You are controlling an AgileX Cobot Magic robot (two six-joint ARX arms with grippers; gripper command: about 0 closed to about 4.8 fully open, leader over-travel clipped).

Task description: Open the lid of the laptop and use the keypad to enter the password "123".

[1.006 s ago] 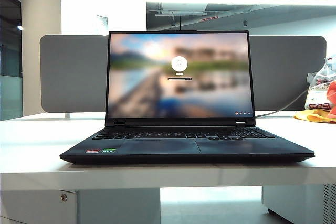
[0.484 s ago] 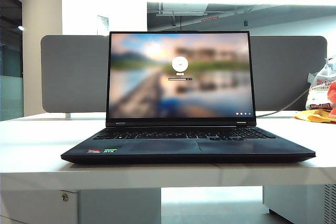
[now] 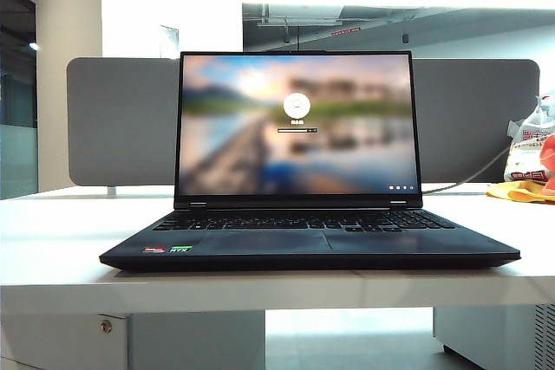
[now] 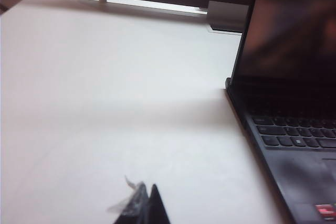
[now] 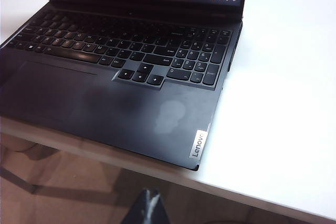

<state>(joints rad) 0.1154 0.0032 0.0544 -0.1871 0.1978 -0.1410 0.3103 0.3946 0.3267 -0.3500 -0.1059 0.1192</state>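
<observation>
Laptop (image 3: 310, 240) sits square on the white bench (image 3: 52, 249), front edge at the bench's near edge. Lid (image 3: 298, 123) stands fully up, screen lit with the blurred lake login picture and a password box mid-screen. Lid-opening step reads as done; what remains is the typing.

Neither arm shows in the exterior view. Left gripper (image 4: 144, 205) shows only as a dark tip in its wrist view, over bare bench beside the laptop's left edge, clear of it; only one dark point with a scrap of clear film is visible, and its jaws are together. Right gripper (image 5: 147, 208) hangs off the bench's front edge, near the laptop's right front corner by the Lenovo badge (image 5: 197, 144); its jaws are together, holding nothing.

Keypad (image 5: 126, 51) untouched by either tip. The number block (image 5: 195, 59) sits at the right end of the base, nearest the right gripper.

Judgement: next move is for the right gripper to travel forward over the palm rest and descend onto "1" with the closed tip, pressing one key only. Keys are small and tightly packed, so a slight offset risks a neighbouring key.
</observation>
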